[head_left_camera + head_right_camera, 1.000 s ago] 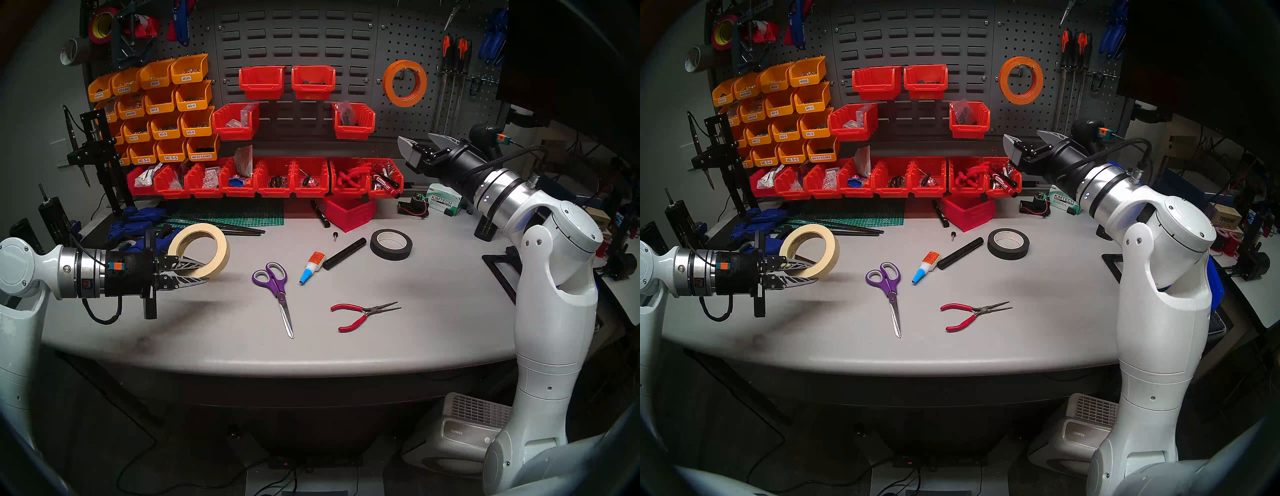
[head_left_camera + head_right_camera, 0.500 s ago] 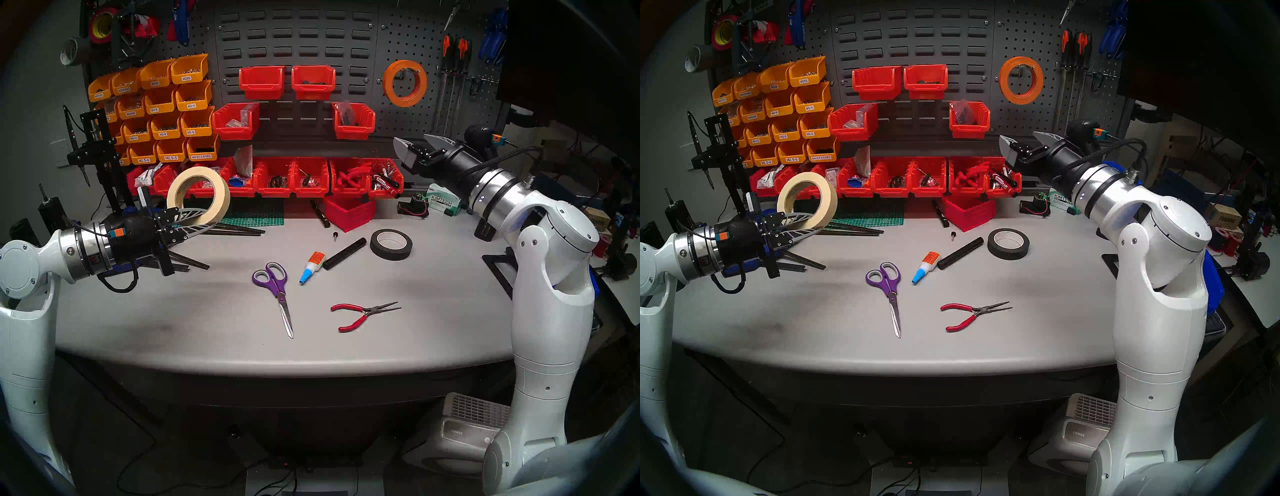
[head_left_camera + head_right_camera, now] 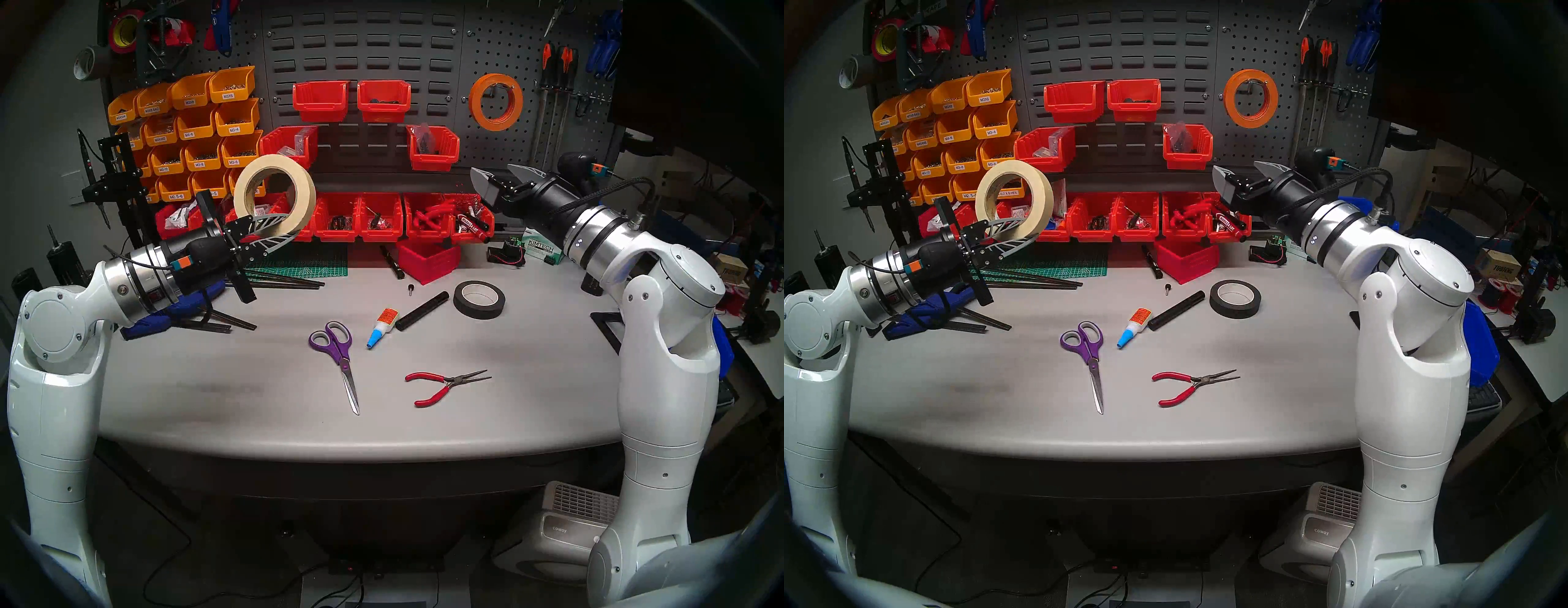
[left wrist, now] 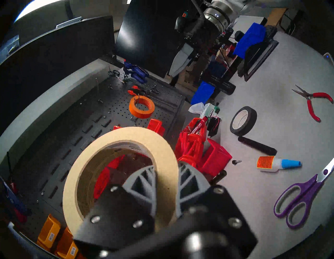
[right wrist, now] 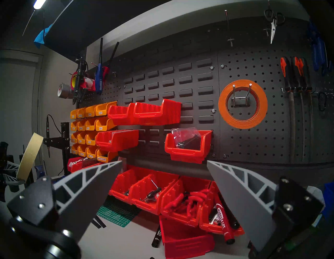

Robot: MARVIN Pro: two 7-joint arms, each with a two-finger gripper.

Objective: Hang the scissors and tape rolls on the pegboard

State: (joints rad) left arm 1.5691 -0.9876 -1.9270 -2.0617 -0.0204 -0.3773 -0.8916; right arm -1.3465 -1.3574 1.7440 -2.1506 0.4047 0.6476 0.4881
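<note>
Head view, left to right: left gripper (image 3: 271, 231) pinches cream masking tape roll (image 3: 275, 199) by its wall, hole kept free for a hook; scissors (image 3: 339, 358) flat on table (image 3: 530, 382); orange roll (image 3: 495, 102) hooked on pegboard (image 3: 500, 46); right gripper (image 3: 505, 178) spread, empty.

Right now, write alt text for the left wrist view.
The left hand grips a cream masking tape roll by its wall, facing a pegboard where an orange tape roll hangs. Purple scissors lie on the grey table.
</note>
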